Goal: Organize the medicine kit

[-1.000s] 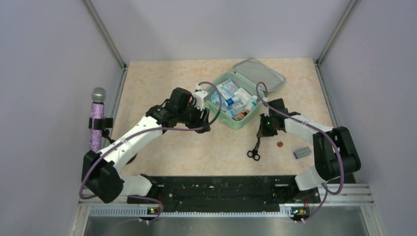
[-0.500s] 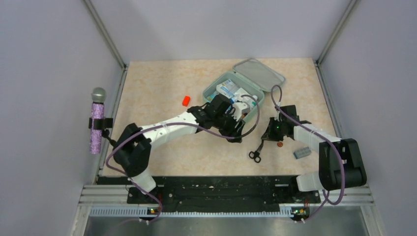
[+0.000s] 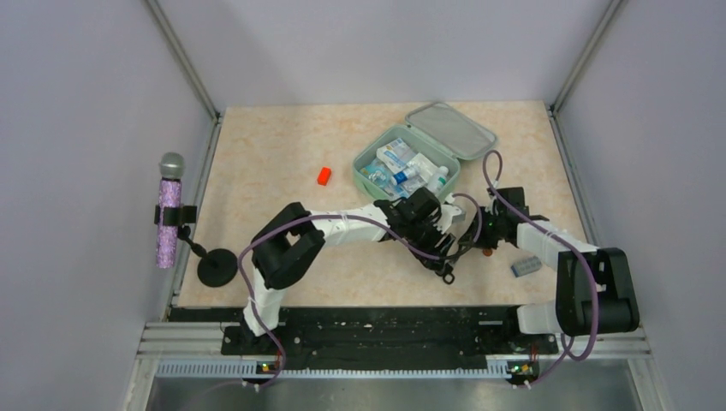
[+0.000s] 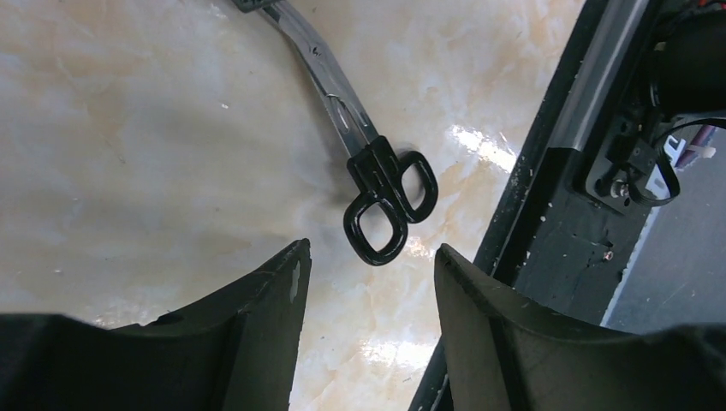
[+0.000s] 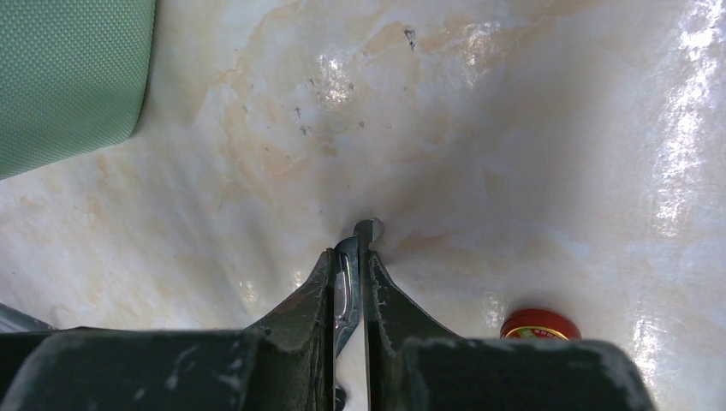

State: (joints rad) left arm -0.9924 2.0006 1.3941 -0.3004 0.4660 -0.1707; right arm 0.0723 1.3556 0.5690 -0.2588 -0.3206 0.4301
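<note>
Left gripper (image 4: pixel 372 253) had swung off the medicine kit (image 3: pixel 359 168) to its 5 o'clock, jaws wide above scissors (image 4: pixel 377 185) pinched by the right gripper (image 5: pixel 351 255); handover likely.

place: robot lab cell | evidence: grey panel walls (image 3: pixel 77 103), aluminium rail (image 3: pixel 184 336), clamped microphone (image 3: pixel 169 210) (left side)

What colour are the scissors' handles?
The handles are black, clearest in the left wrist view.
</note>
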